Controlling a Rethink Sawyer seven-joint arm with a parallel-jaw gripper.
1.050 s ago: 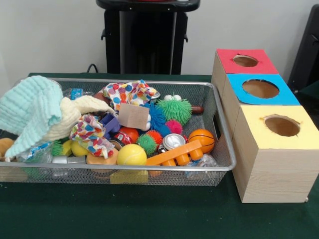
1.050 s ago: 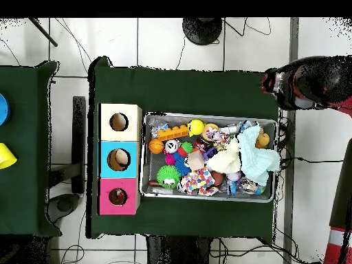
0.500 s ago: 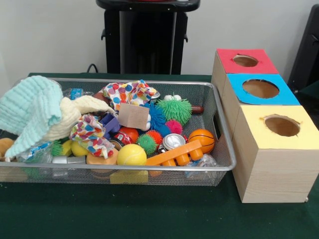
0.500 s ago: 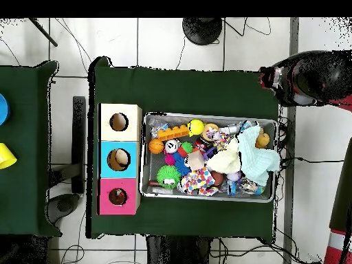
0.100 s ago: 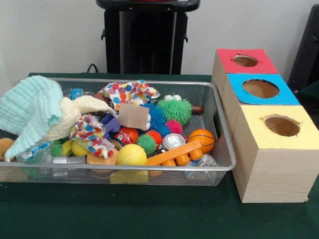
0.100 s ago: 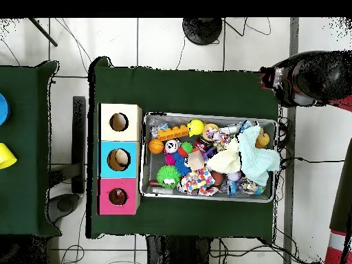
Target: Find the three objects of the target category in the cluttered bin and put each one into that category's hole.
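In the front view the wire mesh bin (image 5: 220, 115) fills the left and middle of the frame. It is full of mixed toys and cloths, heaped one over another. We are not told which category is the target, so its three objects must be somewhere in this heap, and some may lie hidden under the mint knitted cloth (image 5: 30, 107) at the left or the spotted cloth (image 5: 128, 93) in the middle. Easy to see are a yellow ball (image 5: 131, 155), a small basketball (image 5: 201, 139) and a green spiky ball (image 5: 174, 110).

At the right of the frame three wooden boxes stand in a row, just beside the bin: the red box (image 5: 227, 57), the blue box (image 5: 286, 97) and the yellow box (image 5: 254, 132). Each has a round hole on top. We judge they stand this close so that the carry from bin to hole is short.

In the overhead view the claw (image 6: 270, 79) is at the upper right, over the table corner and well apart from the bin. Whether it is released or clenched we cannot tell.

We can read no writing or brand anywhere.
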